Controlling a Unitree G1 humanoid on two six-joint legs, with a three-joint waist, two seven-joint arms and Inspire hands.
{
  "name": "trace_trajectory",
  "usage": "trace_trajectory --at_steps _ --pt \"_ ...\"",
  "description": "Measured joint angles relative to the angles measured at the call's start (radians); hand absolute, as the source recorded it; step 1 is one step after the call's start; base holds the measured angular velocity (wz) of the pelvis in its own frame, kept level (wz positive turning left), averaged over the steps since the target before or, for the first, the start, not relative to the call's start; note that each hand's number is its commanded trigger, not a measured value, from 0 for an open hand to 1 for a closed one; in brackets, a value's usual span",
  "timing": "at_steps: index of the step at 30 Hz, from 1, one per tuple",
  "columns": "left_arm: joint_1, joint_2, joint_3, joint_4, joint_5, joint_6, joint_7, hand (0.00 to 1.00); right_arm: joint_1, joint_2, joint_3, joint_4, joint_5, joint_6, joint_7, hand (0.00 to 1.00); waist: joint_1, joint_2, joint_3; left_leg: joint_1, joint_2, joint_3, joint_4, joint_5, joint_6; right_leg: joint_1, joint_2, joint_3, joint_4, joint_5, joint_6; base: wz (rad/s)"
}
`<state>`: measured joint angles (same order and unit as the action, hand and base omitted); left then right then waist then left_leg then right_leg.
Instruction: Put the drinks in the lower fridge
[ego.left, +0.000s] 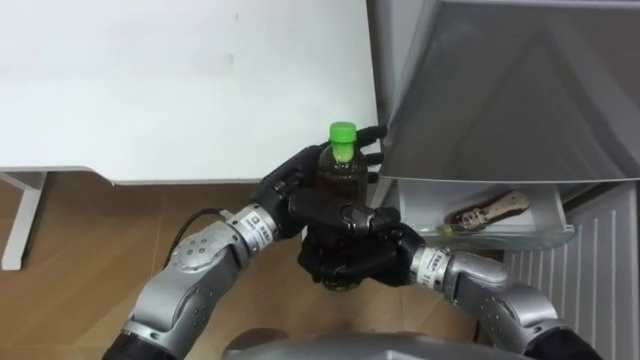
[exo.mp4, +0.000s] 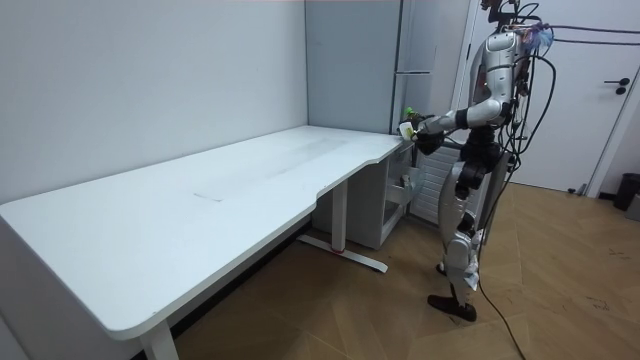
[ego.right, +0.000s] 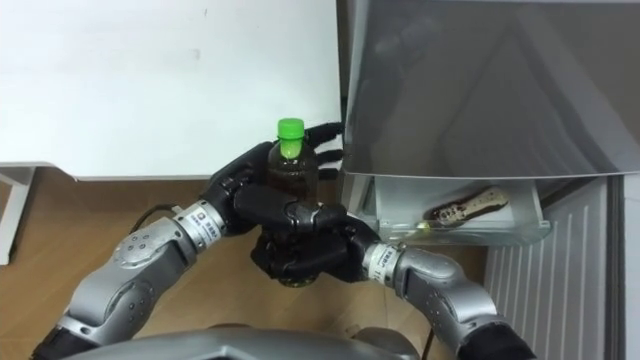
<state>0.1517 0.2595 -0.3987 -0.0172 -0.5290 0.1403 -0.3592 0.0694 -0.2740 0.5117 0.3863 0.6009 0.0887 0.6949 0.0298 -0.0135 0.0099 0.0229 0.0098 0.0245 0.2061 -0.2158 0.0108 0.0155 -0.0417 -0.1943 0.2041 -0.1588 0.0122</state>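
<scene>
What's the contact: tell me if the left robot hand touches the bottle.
Touching. The left eye view shows the left robot hand spread open round the bottle; the right robot hand grips its lower part.

Nothing legible is showing anywhere. The left hand (ego.left: 285, 190) and the right hand (ego.left: 345, 255) are reaching round the bottle (ego.left: 341, 168) and covering most of its side, and the part left showing is bearing no readable print. The bottle (ego.left: 487, 211) lying in the fridge drawer (ego.left: 560, 222) is showing dark marks too small to make out.
</scene>
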Motion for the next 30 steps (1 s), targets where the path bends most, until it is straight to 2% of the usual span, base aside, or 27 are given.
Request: trace_trajectory --at_steps 10,15,18,23,25,30 --pt "-0.028 0.001 0.002 -0.008 0.0 -0.018 0.009 0.0 0.0 -0.003 0.036 0.0 0.111 -0.002 0.001 1.0 0.004 -0.003 0.0008 0.007 0.0 0.001 0.0 0.0 0.0 0.003 0.0 0.002 -0.001 0.0 0.0 0.0" --pt "-0.044 0.005 0.022 -0.075 0.101 -0.018 0.024 0.0 0.0 0.005 0.025 0.0 0.12 -0.024 0.009 1.0 0.005 0.0 0.0021 0.005 0.001 0.0 0.001 0.0 0.0 0.002 0.0 0.001 -0.001 0.0 0.0 0.0" --pt "-0.059 0.005 0.064 -0.112 0.11 -0.029 0.024 0.0 0.007 -0.001 0.02 0.0 0.111 -0.02 0.008 1.0 0.008 0.005 0.0053 0.003 0.001 0.0 0.0 0.0 0.0 0.003 0.001 0.002 -0.001 0.0 0.0 0.0" --pt "-0.065 -0.01 0.149 -0.243 0.107 -0.103 0.047 0.0 0.055 -0.009 0.0 0.0 0.09 -0.008 0.008 1.0 0.024 0.016 0.0088 0.006 0.001 0.0 -0.001 0.0 0.0 0.004 0.001 0.005 -0.002 0.0 0.0 -0.01" --pt "-0.066 -0.018 0.177 -0.265 0.1 -0.118 0.058 0.0 0.057 -0.008 -0.017 0.0 0.061 -0.005 0.009 1.0 0.038 0.02 0.009 0.009 0.001 0.004 -0.001 0.0 0.0 0.003 0.0 0.006 -0.001 0.0 0.0 -0.04" --pt "-0.066 -0.025 0.309 -0.269 0.079 -0.122 0.132 0.0 0.088 -0.006 -0.092 0.0 0.013 0.007 0.021 1.0 0.08 0.022 0.0084 0.029 0.002 0.002 -0.003 0.0 0.0 0.019 0.001 0.003 -0.003 0.0 0.0 -0.01"
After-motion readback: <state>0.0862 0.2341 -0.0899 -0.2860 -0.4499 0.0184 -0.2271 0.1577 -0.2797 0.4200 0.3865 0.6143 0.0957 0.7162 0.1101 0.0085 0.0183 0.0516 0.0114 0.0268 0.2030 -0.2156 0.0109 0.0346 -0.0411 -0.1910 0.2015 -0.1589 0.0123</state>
